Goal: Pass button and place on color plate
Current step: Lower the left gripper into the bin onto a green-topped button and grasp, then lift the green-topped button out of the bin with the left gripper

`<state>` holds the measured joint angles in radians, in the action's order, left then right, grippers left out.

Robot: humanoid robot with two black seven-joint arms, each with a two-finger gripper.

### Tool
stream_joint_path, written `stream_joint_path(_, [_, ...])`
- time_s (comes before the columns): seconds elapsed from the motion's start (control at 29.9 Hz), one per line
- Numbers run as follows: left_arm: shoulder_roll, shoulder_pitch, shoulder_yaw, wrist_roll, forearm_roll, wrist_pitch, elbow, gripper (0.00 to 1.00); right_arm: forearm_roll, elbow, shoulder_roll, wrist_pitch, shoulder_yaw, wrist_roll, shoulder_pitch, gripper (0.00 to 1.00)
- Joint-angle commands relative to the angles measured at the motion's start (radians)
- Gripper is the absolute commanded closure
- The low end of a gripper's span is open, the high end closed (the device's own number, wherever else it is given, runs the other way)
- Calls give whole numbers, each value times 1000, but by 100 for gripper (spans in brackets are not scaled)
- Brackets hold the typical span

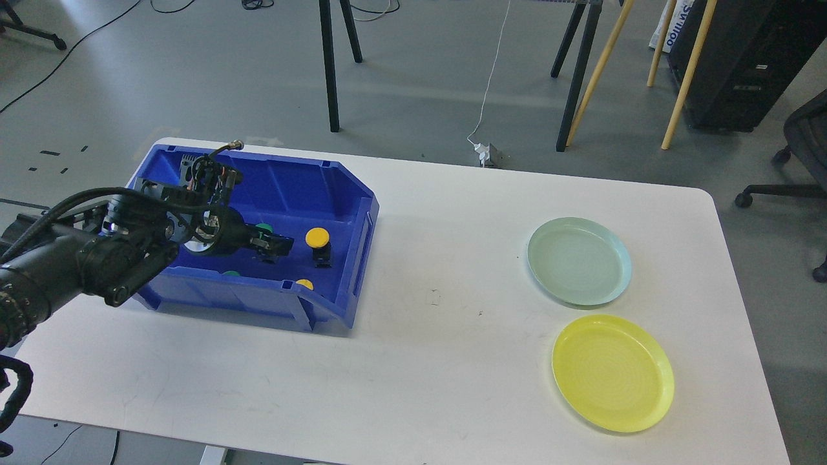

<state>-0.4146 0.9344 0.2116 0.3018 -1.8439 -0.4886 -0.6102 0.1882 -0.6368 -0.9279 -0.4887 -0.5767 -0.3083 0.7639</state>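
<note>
A blue bin (359, 213) stands on the left of the white table (452, 361). Inside it a yellow-capped button (316, 237) stands upright on a black base. A green-capped button (263, 227) is just left of it, mostly hidden behind my left gripper (276, 246). The gripper is down inside the bin at that green button; its dark fingers cannot be told apart. A second yellow cap (304, 283) and a green cap (230, 273) peek over the bin's front wall. A pale green plate (578, 260) and a yellow plate (612, 373) lie at the right. The right gripper is out of view.
Beyond the table's far edge stand black stand legs (331, 64), wooden poles (688, 71) and a power cable (488, 84) on the floor. An office chair (801, 161) is at the far right.
</note>
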Motion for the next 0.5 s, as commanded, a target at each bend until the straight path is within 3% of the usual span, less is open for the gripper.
stream_joint_path(0.0, [0, 0, 0, 0, -3, 0, 12, 63, 0, -1, 0, 0, 0, 0, 0, 2])
stream_joint_path(0.07, [-1, 0, 0, 0, -3, 0, 12, 73, -1, -1, 0, 0, 0, 0, -6, 2])
stream_joint_path(0.13, [-4, 0, 0, 2, -3, 0, 12, 75, -1, -1, 1, 0, 0, 0, -6, 2])
stream_joint_path(0.27, [-13, 3, 0, 8, -2, 0, 12, 76, -1, -1, 1, 0, 0, 0, -6, 2])
stream_joint_path(0.33, [-27, 4, 2, 31, -2, 0, 0, 77, -1, 0, 6, 0, 0, 0, -5, 2])
stream_joint_path(0.47, [-163, 11, 17, 46, 0, 0, -101, 77, 0, 0, 12, 0, -2, 0, 8, 2])
